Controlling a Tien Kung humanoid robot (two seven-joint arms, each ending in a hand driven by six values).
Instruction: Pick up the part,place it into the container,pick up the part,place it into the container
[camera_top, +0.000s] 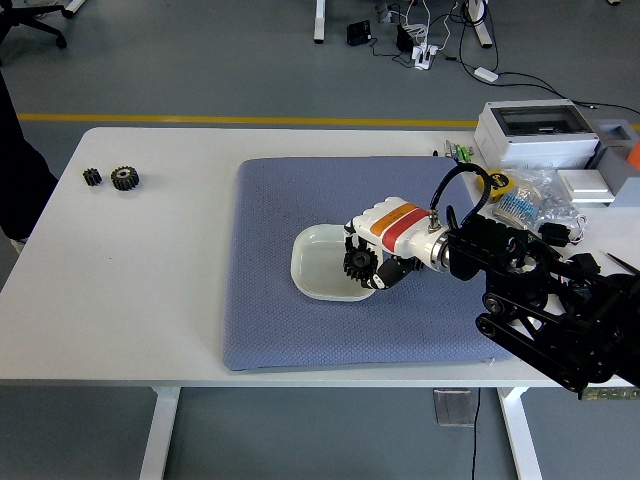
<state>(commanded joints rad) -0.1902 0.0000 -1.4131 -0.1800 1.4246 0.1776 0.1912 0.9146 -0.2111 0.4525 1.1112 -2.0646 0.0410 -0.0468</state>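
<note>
My right hand (365, 258) reaches in from the right and is shut on a black gear (356, 264). It holds the gear over the right side of the white container (315, 262). The container sits in the middle of the blue-grey mat (300, 190). Two more black gears, a small one (92, 177) and a larger one (125, 178), lie on the bare table at the far left. The small gear seen earlier on the mat to the right of the container is hidden behind my forearm. My left arm is out of view.
A white box (535, 130), a yellow tape measure (497, 183) and a clear bag of small parts (532, 200) crowd the back right corner. A person's dark clothing (18, 150) shows at the left edge.
</note>
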